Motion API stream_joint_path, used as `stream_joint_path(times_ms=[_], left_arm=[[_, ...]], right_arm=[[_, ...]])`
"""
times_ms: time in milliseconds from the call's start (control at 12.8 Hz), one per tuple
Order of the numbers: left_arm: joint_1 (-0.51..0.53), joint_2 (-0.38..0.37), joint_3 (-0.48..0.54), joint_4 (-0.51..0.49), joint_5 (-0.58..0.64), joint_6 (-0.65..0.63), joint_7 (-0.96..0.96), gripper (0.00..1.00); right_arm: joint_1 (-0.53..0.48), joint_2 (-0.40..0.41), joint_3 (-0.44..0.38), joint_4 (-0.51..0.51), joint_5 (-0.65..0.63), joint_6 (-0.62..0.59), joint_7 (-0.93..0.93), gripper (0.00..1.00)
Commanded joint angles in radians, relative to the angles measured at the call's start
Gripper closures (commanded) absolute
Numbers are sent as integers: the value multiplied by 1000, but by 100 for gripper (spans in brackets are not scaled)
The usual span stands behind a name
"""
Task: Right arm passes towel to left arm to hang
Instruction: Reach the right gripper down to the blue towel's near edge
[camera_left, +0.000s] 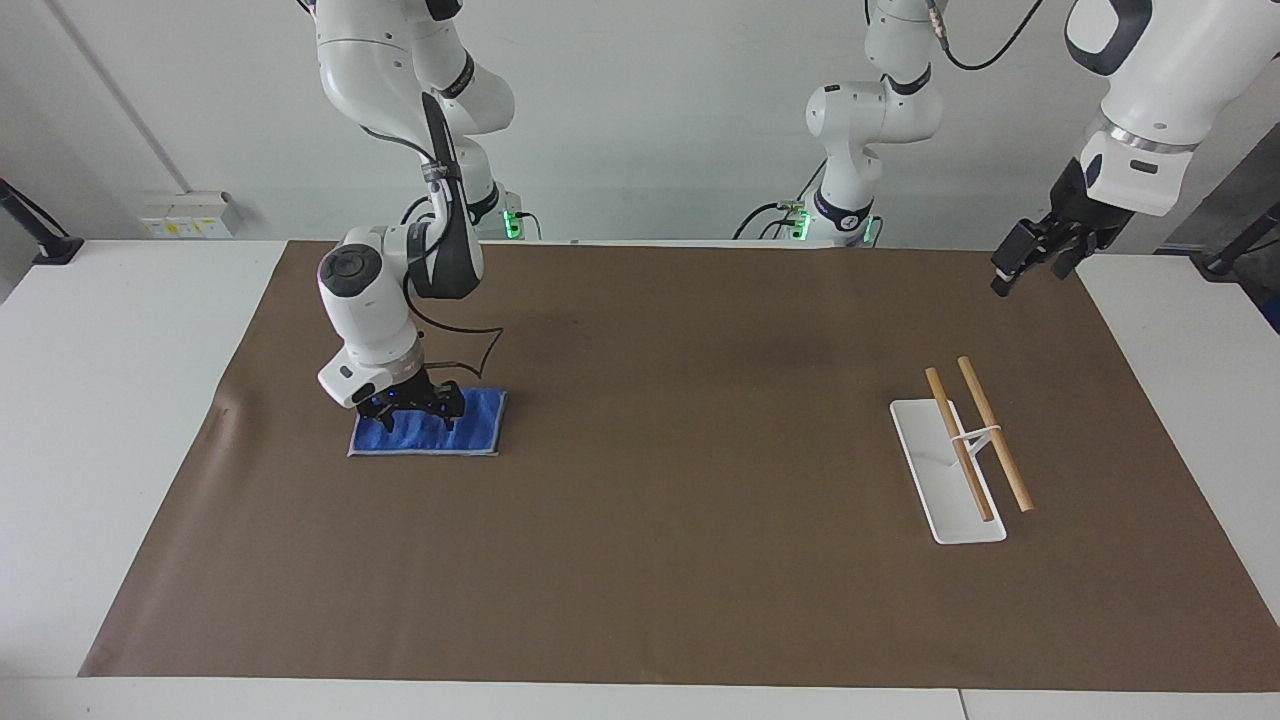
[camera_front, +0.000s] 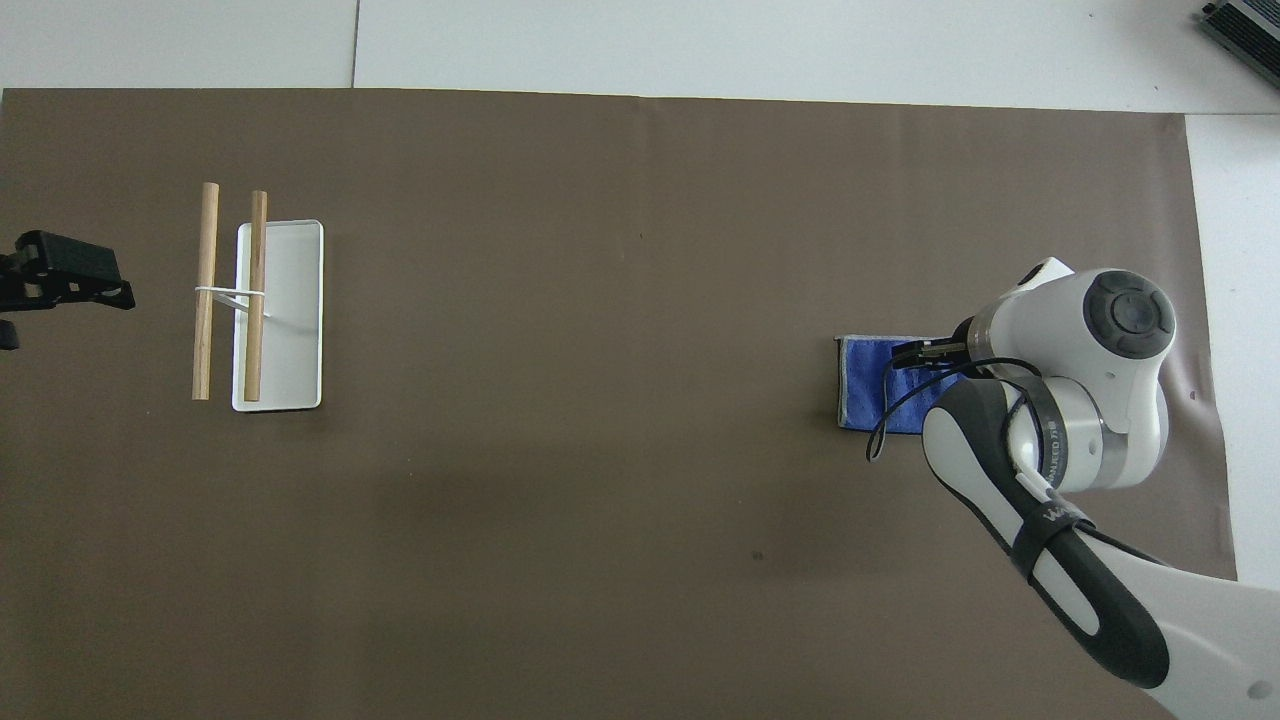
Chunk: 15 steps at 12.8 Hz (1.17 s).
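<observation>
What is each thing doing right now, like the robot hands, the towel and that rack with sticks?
right gripper: jaws open, down on the towel.
left gripper: open, empty, waiting in the air over the mat's side edge.
towel: lying flat on the mat, not lifted.
rack: standing on its white base, both wooden bars bare.

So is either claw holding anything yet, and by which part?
Nothing is held. The right claw is open, down over the flat towel; the left claw waits open, empty.
</observation>
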Motion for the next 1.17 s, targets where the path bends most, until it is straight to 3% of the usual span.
stream_joint_path(times_ms=[0, 935, 1091], left_arm=[[11, -28, -3, -34, -9, 5, 17, 0], [17, -60, -3, -88, -10, -11, 135, 0], [17, -60, -3, -88, -10, -12, 133, 0]], right_arm=[[-15, -37, 6, -106, 37, 100, -46, 0], [-55, -40, 4, -139, 80, 127, -186, 0], [-53, -42, 4, -144, 80, 131, -175, 84]])
